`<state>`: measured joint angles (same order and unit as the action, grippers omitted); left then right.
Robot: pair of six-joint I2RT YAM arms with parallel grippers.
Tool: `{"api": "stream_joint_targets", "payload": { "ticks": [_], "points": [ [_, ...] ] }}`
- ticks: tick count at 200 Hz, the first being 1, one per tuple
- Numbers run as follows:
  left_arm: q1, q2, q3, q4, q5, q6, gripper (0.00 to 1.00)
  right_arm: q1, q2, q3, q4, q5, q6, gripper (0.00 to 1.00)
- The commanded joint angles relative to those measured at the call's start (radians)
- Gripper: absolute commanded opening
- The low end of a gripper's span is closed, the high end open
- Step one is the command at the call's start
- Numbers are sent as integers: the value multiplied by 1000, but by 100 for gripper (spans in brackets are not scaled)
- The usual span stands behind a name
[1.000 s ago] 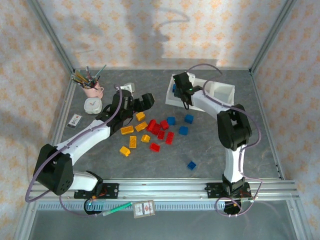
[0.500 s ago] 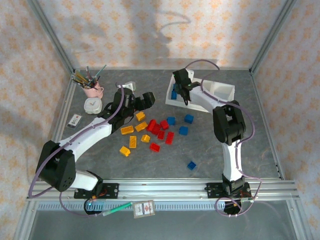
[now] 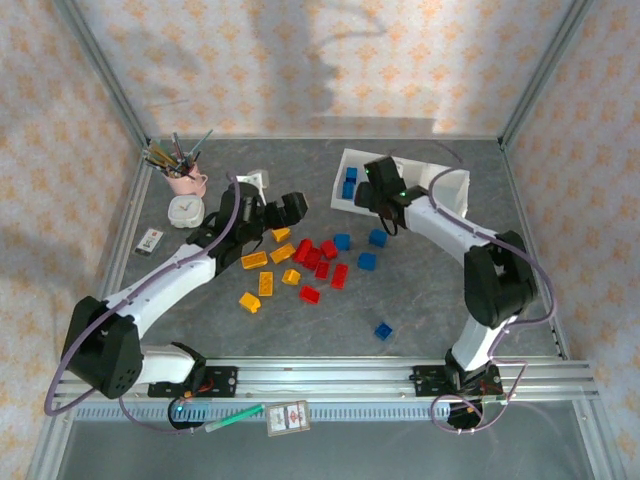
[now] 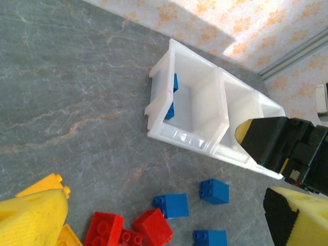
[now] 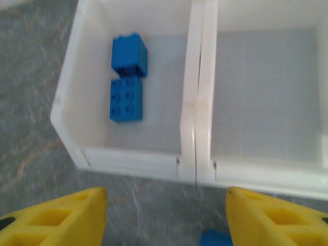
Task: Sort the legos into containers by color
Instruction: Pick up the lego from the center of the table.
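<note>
The white three-compartment tray [image 3: 448, 182] stands at the back right. Its left compartment holds two blue legos [image 5: 126, 77]; the middle compartment [image 5: 266, 92] looks bare. My right gripper [image 5: 166, 220] is open and empty, well above the table just before the tray's near wall [image 3: 386, 218], with a blue lego [image 5: 215, 239] below it. My left gripper [image 4: 164, 225] is open and empty above the pile [image 3: 290, 208]. Red legos [image 3: 318, 258], yellow legos [image 3: 266, 270] and blue legos [image 3: 367, 261] lie scattered mid-table; one blue lego [image 3: 383, 331] lies apart, nearer the front.
A pink cup of pens [image 3: 182, 172], a white clock [image 3: 185, 210] and a small card [image 3: 150, 240] sit at the back left. The metal rail [image 3: 330, 375] runs along the near edge, with patterned walls around the table.
My right gripper has drawn back from above the tray's left compartment to above the table in front of it. The left gripper has shifted only slightly.
</note>
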<state>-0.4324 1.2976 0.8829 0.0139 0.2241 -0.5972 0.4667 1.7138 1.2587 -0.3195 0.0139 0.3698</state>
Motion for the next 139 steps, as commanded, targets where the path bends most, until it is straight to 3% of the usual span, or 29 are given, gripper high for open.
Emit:
{"api": "stream_joint_targets", "payload": {
  "ticks": [1, 68, 139],
  "points": [
    [-17, -44, -64, 2, 21, -32, 99, 30, -76, -90, -26, -13, 56, 64],
    [-86, -83, -186, 93, -2, -143, 99, 129, -164, -288, -14, 6, 148, 74],
    [-101, -80, -183, 86, -37, -165, 99, 175, -77, -312, 8, 24, 194, 77]
  ]
}}
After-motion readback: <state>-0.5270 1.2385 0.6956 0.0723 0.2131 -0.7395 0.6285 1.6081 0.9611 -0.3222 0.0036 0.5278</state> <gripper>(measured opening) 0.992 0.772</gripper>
